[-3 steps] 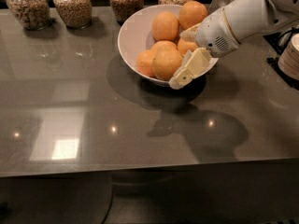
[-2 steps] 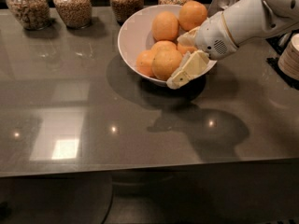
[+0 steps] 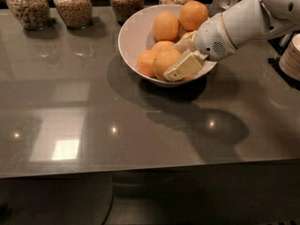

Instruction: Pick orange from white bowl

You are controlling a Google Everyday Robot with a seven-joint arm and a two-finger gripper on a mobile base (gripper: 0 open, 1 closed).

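Orange fruit is heaped in the white bowl [image 3: 127,29], which stands on the grey table [image 3: 93,125] in front of a row of glass jars [image 3: 72,6]. In the camera view we count about five oranges [image 3: 165,26], all inside the bowl and none lifted out. The gripper [image 3: 174,59] reaches in over the right rim and sits low against the front orange [image 3: 159,62]. Its fingers [image 3: 185,65] are spread apart. One lies across that orange's near right flank and the other sits farther back among the fruit, so we read the pincer as open and not clamped on anything.

We judge the step in hand to be the final reach and the setting of the fingers around one fruit. Next we would need the front orange centred between the fingers, then a firm close and a straight lift clear of the rim. The neighbouring oranges press close and could roll or be nudged.

Set against the frame from a second ago, the gripper is a little farther left and deeper into the bowl, closer to the front orange. The bowl, oranges and jars sit where they did
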